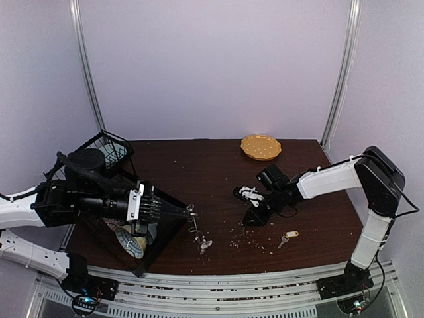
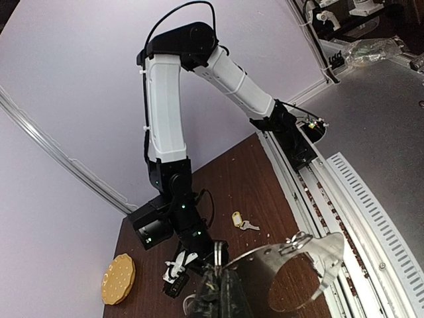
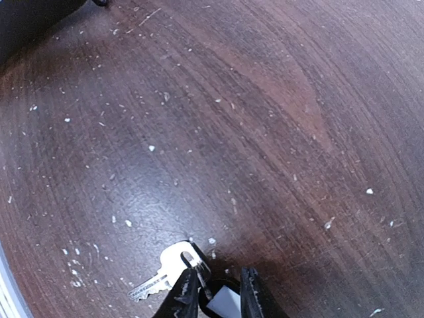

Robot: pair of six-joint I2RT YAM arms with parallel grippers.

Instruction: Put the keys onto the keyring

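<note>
L gripper point(image 1: 190, 212) clenched on keyring point(image 2: 323, 252), loop held off surface point(image 1: 218, 165), prob. so keys can thread. R gripper point(image 3: 218, 291) closing on b/w-tag key point(image 3: 165, 270) at tag, blade free. Yellow-tag key point(image 1: 286, 237) lies near R arm.

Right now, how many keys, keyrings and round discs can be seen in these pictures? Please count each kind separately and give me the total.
Keys: 2 (yellow-tag key, black-and-white-tag key)
Keyring: 1
Round yellow-tan disc: 1
Total: 4
</note>
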